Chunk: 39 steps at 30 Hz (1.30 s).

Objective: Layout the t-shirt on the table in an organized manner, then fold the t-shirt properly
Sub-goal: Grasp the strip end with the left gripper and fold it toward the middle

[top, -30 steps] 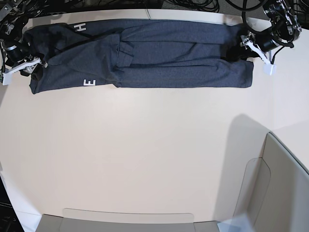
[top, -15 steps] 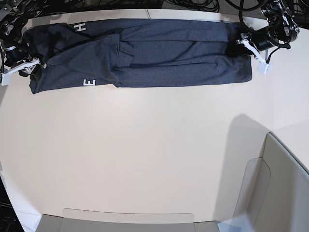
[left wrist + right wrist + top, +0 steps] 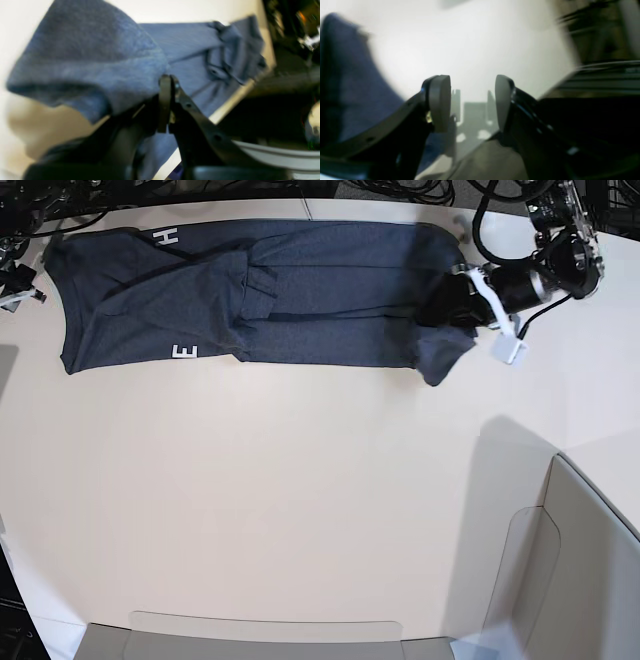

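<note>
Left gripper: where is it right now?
In the base view, the left gripper is at the upper right, shut on the t-shirt's lifted right end.

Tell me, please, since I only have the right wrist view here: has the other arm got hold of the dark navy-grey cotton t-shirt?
Observer: Yes. The left tool is shut on the dark navy-grey cotton t-shirt, pinching a bunched end.
Operator: Is that end off the table?
Observer: In the base view it is raised and folded inward over the off-white table.
Operator: And where does my right tool sit relative to the shirt?
Observer: The base view shows the right tool at the table's edge, beside the shirt's other end, open and holding nothing.
</note>
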Tool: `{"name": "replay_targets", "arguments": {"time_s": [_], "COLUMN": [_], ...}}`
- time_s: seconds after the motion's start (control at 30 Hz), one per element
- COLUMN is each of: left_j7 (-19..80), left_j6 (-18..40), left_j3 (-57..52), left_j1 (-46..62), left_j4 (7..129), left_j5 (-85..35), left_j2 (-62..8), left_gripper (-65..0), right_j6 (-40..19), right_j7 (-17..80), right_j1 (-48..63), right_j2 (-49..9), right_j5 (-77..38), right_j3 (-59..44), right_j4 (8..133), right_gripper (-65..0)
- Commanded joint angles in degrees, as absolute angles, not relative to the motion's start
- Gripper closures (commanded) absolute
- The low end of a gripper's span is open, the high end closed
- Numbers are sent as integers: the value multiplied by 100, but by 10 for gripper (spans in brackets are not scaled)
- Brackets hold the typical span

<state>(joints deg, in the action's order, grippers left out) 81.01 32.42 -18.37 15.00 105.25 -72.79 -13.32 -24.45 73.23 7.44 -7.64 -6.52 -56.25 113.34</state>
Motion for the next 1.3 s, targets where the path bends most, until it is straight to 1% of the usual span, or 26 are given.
{"name": "replay_targets", "arguments": {"time_s": [0.0,0.13,0.27,0.4,0.7,0.83,0.97,1.27], "left_j7": [8000,8000,8000,7758,7371,7029,6985,6835], "left_j6": [3240,3204,3187,3178,3178,3178,3178,3178], "left_j3": [-1622,-708,180,760,1490,1771,2000,2062], "left_j1": [1367,1095,760,585,251,242,48,-207], "left_j4": [10624,10615,10510,10299,9701,9631,9604,9552], "left_j5": [-7486,-7442,-7442,-7433,-7433,-7433,-7433,-7433], "left_j2": [-1376,-1182,-1156,-1156,-1147,-1147,-1147,-1068], "left_gripper": [0,0,0,0,0,0,0,0], "right_j6": [-2475,-2475,-2475,-2475,-2475,-2475,-2475,-2475], "right_j7": [7213,7213,7213,7213,7213,7213,7204,7204], "right_j1": [725,892,945,1103,1103,1103,1103,1103], "right_j2": [-936,-1121,-1130,-1095,-1068,-989,-954,-919], "right_j5": [-664,-664,-664,-681,-690,-699,-699,-699], "right_j3": [-5648,-5657,-5657,-5657,-5657,-5657,-5657,-5657], "right_j4": [11424,11424,11424,11424,11310,11275,11266,11266], "right_gripper": [-288,-288,-288,-288,-288,-288,-288,-288]}}
